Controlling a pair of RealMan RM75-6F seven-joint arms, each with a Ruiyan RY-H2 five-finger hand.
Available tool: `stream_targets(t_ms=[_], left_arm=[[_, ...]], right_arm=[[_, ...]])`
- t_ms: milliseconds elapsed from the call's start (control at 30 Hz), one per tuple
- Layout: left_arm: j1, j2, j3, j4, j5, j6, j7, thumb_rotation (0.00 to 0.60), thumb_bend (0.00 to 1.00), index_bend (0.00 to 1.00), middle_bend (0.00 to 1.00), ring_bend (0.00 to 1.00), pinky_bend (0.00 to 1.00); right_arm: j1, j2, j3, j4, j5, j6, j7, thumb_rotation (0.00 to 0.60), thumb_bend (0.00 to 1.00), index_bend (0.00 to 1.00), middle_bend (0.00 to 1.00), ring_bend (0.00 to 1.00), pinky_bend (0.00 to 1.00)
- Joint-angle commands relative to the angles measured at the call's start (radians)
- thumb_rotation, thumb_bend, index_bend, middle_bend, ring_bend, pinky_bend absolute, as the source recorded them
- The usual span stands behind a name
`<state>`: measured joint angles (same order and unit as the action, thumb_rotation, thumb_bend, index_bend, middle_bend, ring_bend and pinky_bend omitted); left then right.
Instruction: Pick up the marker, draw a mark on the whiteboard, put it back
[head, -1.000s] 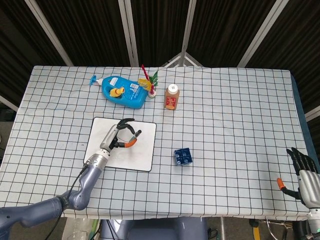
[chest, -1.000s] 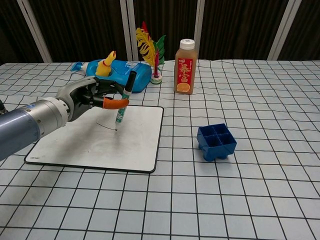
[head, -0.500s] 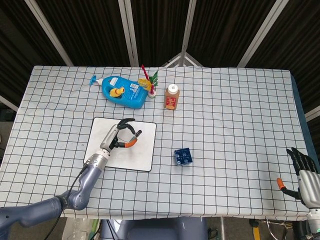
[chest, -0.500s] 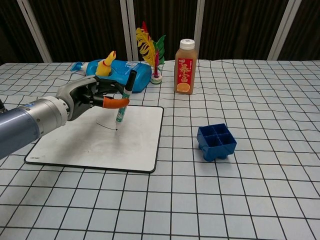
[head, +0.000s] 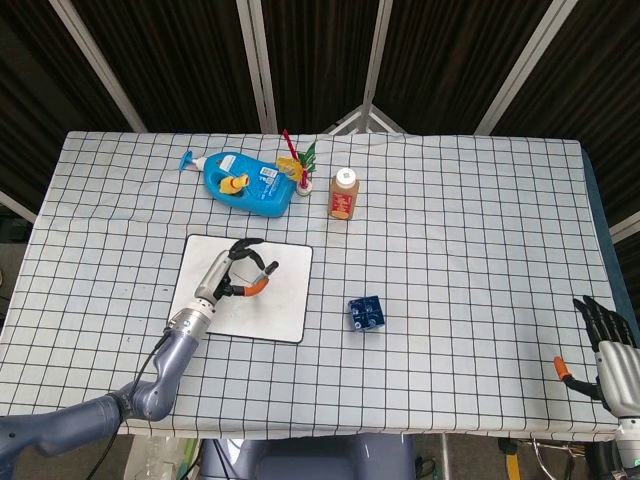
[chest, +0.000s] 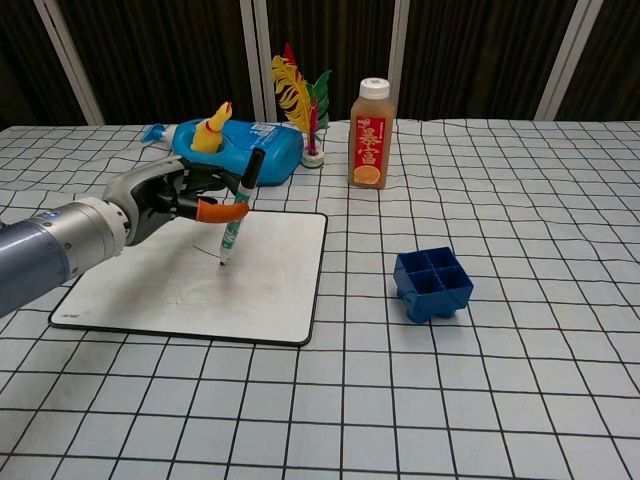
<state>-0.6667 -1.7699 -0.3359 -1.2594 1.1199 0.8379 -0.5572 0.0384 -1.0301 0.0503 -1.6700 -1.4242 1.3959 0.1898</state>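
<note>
My left hand (chest: 165, 195) (head: 232, 272) holds the marker (chest: 235, 208) upright over the whiteboard (chest: 270, 290) (head: 285, 300), pinched between the orange-tipped thumb and the fingers. The marker's tip touches the board near its middle, where a thin dark line shows. Its black cap end points up and away. My right hand (head: 607, 350) hangs at the table's near right corner in the head view, fingers spread and holding nothing; the chest view does not show it.
A blue four-cell tray (chest: 432, 283) (head: 366, 313) sits right of the board. Behind the board lie a blue bottle with a yellow duck (chest: 235, 143), a feather shuttlecock (chest: 300, 105) and an orange juice bottle (chest: 369, 120).
My left hand has slid the marker a little to the left and nearer across the board, its tip staying down. The right hand has not moved.
</note>
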Motion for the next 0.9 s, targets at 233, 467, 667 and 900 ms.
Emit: stream_targets(t_ms=[233, 467, 667, 900], left_arm=[[0.025, 0.025, 0.021, -0.020, -0.017, -0.003, 0.024, 0.600, 0.55, 0.70, 0.14, 0.00, 0.00], [0.065, 0.068, 0.039, -0.066, -0.017, 0.017, 0.026, 0.600, 0.55, 0.70, 0.14, 0.00, 0.00], [0.111, 0.131, 0.016, -0.176, 0.023, 0.081, -0.037, 0.600, 0.55, 0.70, 0.14, 0.00, 0.00], [0.132, 0.206, -0.022, -0.298, 0.078, 0.129, -0.096, 0.600, 0.55, 0.70, 0.14, 0.00, 0.00]], right_arm=[[0.001, -0.001, 0.002, -0.001, 0.001, 0.001, -0.005, 0.600, 0.35, 0.00, 0.00, 0.00, 0.00], [0.001, -0.002, 0.002, -0.003, 0.004, 0.000, -0.010, 0.600, 0.35, 0.00, 0.00, 0.00, 0.00], [0.000, -0.001, 0.002, -0.006, 0.002, 0.003, -0.014, 0.600, 0.35, 0.00, 0.00, 0.00, 0.00], [0.001, -0.004, 0.003, -0.004, 0.004, 0.001, -0.016, 0.600, 0.35, 0.00, 0.00, 0.00, 0.00]])
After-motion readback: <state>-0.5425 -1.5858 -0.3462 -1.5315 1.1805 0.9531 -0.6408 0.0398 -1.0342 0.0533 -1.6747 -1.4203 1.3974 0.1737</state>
